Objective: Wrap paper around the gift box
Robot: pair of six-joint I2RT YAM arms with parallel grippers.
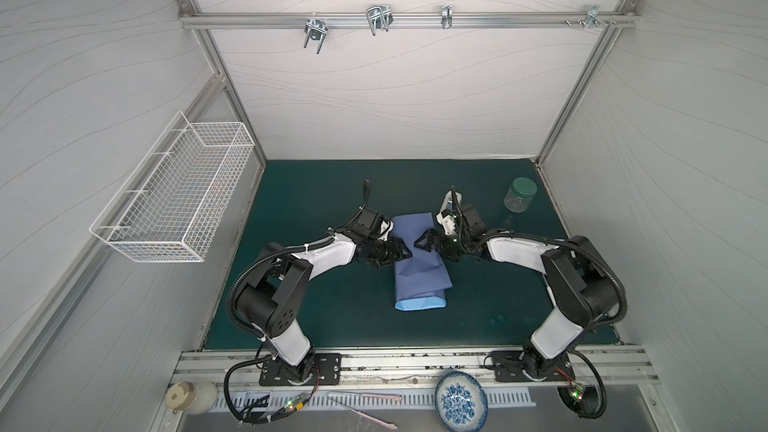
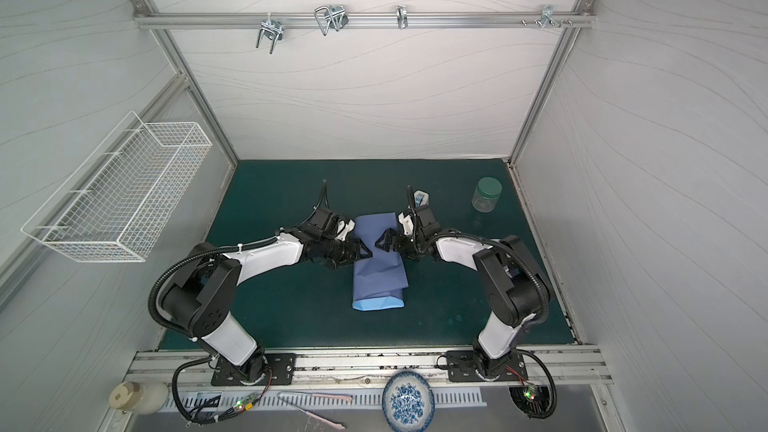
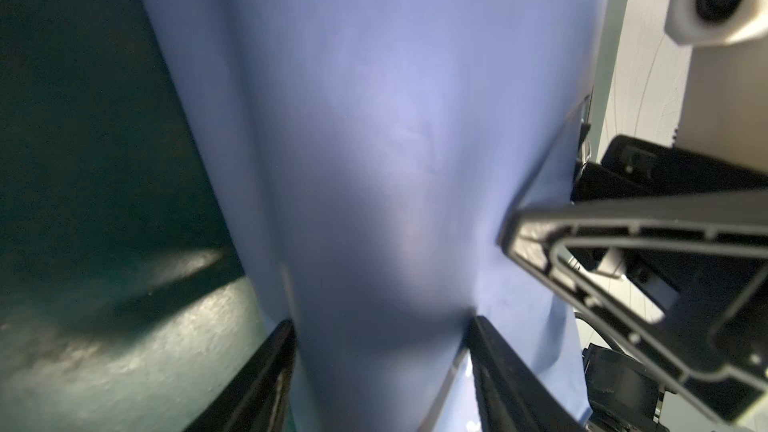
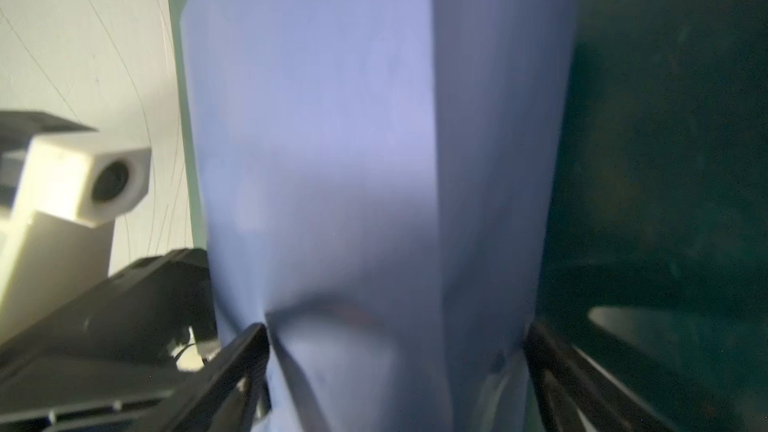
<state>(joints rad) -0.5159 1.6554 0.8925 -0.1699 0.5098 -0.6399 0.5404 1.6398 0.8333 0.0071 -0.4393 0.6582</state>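
Although the gift box itself is hidden, I judge that it sits inside the paper [image 1: 419, 276], which is folded around it into a long parcel on the green mat [image 1: 316, 305]. This parcel lies well apart from the jar [image 1: 520, 195] with the green lid, toward the left arm's side and somewhat nearer to the arm bases than the jar. The parcel end farthest from the jar is turned up and shows the lighter blue face. The end nearer to the jar looks flat and not yet closed.

Both grippers meet over the parcel half nearer to the jar. The right gripper [image 1: 423, 241], on the jar's side, has its jaws spread wide. In its wrist view the fingers [image 4: 249, 347] rest against the paper and hold nothing. The left gripper [image 1: 406, 250], on the side away from the jar, has its jaws partly apart, and paper fills the gap between its fingers [image 3: 278, 351]. It is not pinching a fold.

The step in hand seems to be holding the overlapped flap down. The next move probably calls for fixing this seam, perhaps with the small white dispenser [image 2: 420, 197] between parcel and jar, and then closing the flat end.
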